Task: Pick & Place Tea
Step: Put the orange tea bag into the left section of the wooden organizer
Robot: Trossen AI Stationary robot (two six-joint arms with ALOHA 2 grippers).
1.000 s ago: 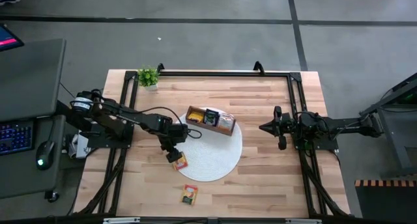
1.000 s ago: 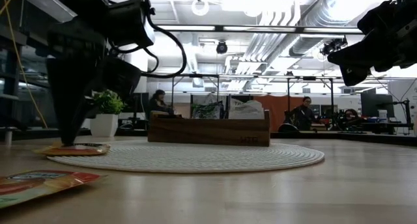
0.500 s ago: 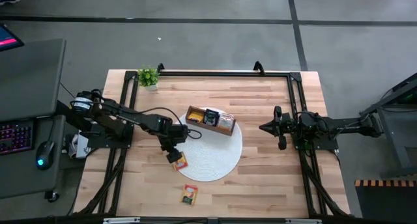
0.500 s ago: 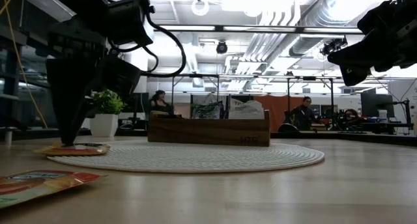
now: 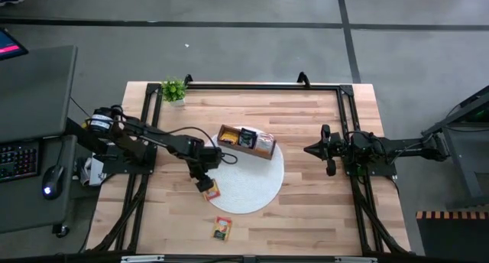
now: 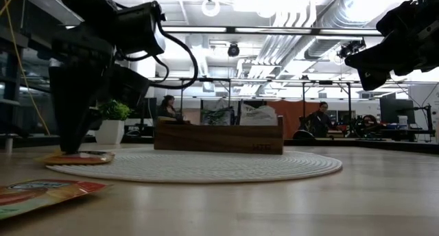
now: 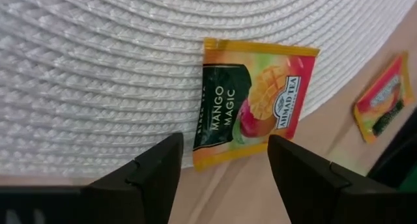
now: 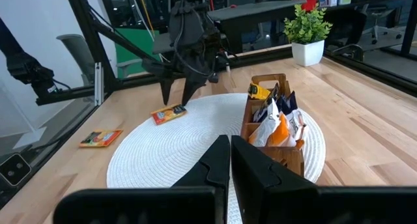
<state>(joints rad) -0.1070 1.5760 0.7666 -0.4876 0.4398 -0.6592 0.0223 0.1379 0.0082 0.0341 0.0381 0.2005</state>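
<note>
Left claw (image 7: 221, 162) lowered, spread over orange-green mango sachet (image 7: 254, 100)

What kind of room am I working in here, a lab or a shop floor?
Probably an open-plan office or lab. The low view shows bare ceiling ducts with hanging lights, and people seated at desks beyond the table. The high view shows a keyboard and mouse beside the wooden table.
</note>
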